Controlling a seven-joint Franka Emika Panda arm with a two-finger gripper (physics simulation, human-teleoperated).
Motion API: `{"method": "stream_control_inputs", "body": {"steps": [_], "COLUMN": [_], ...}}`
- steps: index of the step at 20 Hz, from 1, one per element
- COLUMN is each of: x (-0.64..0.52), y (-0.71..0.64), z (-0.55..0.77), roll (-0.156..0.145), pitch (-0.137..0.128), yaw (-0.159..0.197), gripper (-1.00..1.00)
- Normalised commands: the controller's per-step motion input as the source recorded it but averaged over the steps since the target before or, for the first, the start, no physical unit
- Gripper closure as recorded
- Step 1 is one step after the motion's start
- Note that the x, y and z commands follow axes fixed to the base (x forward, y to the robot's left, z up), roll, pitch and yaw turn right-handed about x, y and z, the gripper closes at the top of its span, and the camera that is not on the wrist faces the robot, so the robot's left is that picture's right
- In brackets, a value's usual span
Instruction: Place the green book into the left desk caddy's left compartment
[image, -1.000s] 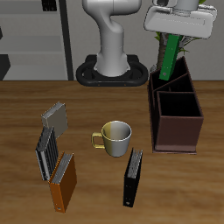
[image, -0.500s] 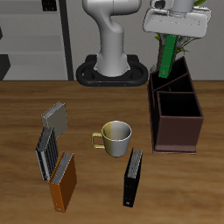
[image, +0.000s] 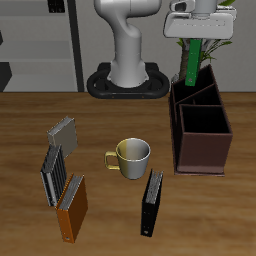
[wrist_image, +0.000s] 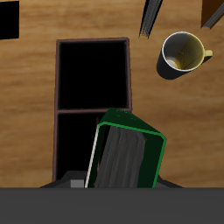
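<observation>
bright green book, dark maroon caddy, orange book

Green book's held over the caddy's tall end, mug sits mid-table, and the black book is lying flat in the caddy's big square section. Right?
Not quite. The black book is on the table near the front edge, beside the mug, not in the left desk caddy; the exterior view shows the big section empty. The rest holds: the claw holds the green book over the caddy's tall end.

The gripper now sits a little further back than a second ago, carrying the green book with it; the book hangs more upright above the caddy's tall back end.
</observation>
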Motion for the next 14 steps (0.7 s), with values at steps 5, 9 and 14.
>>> {"method": "stream_control_inputs", "body": {"steps": [5,9,14], "x": [-0.31,-0.36,-0.24], "y": [0.11,-0.01,0.0], "z": [-0.09,-0.1,-0.09], "roll": [0.048,-0.028,-0.026], "pitch": [-0.026,-0.039,0.003], "yaw": [0.04,0.016,0.003], "gripper": [1.0,1.0,1.0]}}
